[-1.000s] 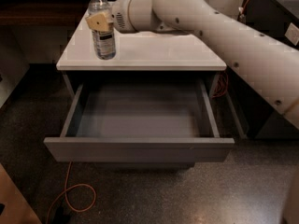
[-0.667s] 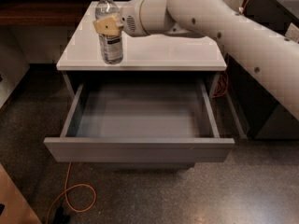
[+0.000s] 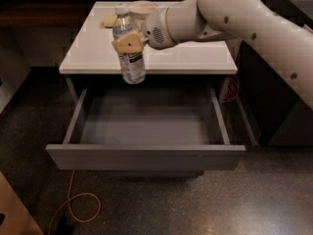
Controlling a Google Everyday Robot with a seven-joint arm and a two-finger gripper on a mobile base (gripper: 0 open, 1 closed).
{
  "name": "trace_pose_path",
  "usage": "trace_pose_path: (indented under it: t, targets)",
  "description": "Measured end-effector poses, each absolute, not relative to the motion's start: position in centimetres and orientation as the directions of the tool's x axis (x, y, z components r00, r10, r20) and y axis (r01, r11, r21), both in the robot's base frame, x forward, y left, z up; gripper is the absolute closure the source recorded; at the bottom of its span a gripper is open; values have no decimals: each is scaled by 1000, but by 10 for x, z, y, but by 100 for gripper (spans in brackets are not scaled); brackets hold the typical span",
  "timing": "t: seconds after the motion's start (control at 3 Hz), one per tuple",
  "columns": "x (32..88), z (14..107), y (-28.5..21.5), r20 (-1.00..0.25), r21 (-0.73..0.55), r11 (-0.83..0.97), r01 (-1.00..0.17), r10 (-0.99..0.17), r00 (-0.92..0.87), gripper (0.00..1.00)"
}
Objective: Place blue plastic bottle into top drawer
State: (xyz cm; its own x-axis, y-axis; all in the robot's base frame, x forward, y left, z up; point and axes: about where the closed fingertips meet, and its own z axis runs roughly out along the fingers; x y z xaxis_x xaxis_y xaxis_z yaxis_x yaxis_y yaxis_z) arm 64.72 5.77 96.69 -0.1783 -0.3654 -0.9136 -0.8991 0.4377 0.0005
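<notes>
Camera view: 1 blue plastic bottle (image 3: 133, 67), upright, white cap on, held off the cabinet top (image 3: 190, 58) w/ its base past the top's front edge, over the rear of the top drawer (image 3: 146, 156), which is pulled out, grey inside. Gripper (image 3: 127, 43): tan fingers clamped across the bottle's upper body, arm (image 3: 244, 18) reaching in from the right. Misc: bowl (image 3: 143, 8) & yellow item (image 3: 109, 20) at back of top; orange cable (image 3: 73, 204) on floor.

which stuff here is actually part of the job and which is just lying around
Part of the job: blue plastic bottle, held in the claw at the white cabinet top front edge; open top drawer.
Lying about: bowl and yellow item on that top; orange cable on the floor.
</notes>
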Motion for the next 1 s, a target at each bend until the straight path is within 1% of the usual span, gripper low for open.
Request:
trace_pose_path:
  t: [0.33,0.67,1.0]
  targets:
    - [630,924,34,-841,-31,369,-929,-512,-175,100]
    - [622,894,19,-773,-40,315,-948,-611,-170,100]
    - [624,852,5,-663,-32,238,-971,-732,-157,100]
